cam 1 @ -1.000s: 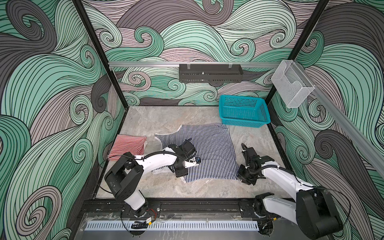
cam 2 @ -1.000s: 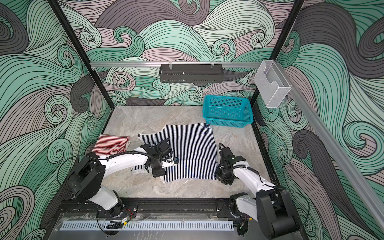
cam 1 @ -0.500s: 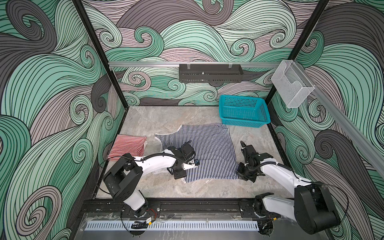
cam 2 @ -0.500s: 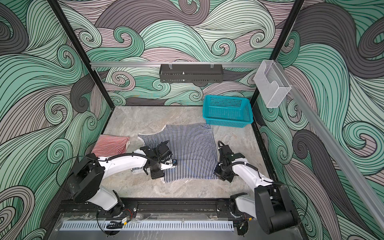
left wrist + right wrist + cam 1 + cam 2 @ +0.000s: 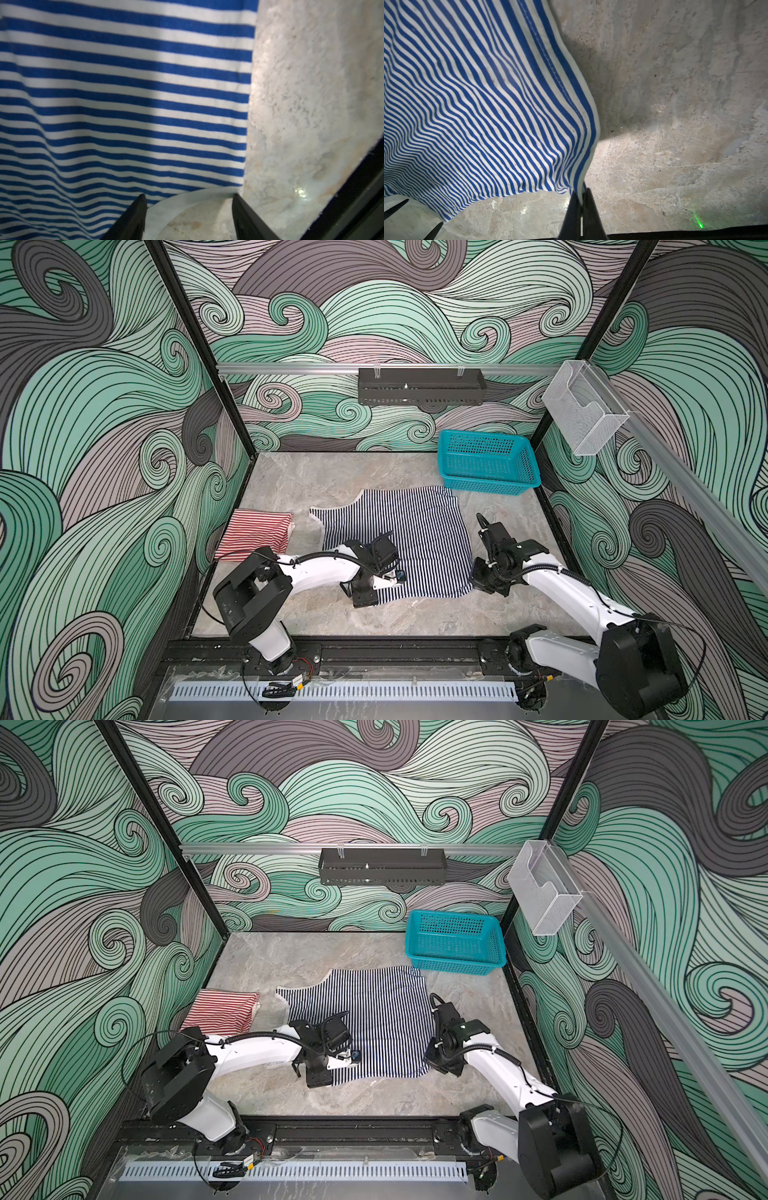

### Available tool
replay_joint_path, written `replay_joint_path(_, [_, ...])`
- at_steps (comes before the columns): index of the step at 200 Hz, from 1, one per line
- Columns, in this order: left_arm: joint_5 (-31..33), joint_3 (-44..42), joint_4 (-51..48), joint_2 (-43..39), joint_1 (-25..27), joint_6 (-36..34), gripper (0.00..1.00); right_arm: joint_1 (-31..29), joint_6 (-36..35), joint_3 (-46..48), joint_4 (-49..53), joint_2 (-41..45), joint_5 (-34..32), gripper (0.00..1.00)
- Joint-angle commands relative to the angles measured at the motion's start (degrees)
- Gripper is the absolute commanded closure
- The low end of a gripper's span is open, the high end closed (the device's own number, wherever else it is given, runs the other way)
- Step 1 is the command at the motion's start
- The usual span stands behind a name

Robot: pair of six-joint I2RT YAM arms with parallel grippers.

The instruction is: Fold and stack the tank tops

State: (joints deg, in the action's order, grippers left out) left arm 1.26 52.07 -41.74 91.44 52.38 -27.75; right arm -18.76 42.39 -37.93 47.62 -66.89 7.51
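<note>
The navy-and-white tank top (image 5: 415,531) (image 5: 378,1011) lies spread flat mid-table. The red-and-white tank top (image 5: 255,533) (image 5: 220,1011) sits folded at the left. My left gripper (image 5: 365,598) (image 5: 319,1078) points down at the navy top's front-left corner. In the left wrist view it (image 5: 188,197) is open, its fingers either side of the curved white trim (image 5: 166,207). My right gripper (image 5: 478,583) (image 5: 432,1063) is at the front-right corner. The right wrist view shows it (image 5: 581,193) shut on the striped hem (image 5: 583,162), which rises in a ridge.
A teal mesh basket (image 5: 486,466) stands at the back right, just beyond the navy top. A black rack (image 5: 419,385) hangs on the back wall and a clear holder (image 5: 582,414) on the right rail. Bare marble table (image 5: 332,477) lies behind and in front of the tops.
My right gripper has shut on the navy top's front-right corner. My left gripper has slid toward the table's front edge, down to the top's front-left corner, and stays open.
</note>
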Motion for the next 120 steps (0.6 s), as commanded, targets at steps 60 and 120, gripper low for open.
replay_joint_path(60, [-7.4,2.1,-2.9,0.3,1.5,-0.4,0.32,-0.5,-0.4,-1.4,0.4,-0.6,-0.9,1.00])
replay_joint_path(120, [-7.0,2.0,-2.3,3.6,2.2,-0.9,0.41,-0.6,0.0,-1.3,0.3,-0.2,-1.0,1.00])
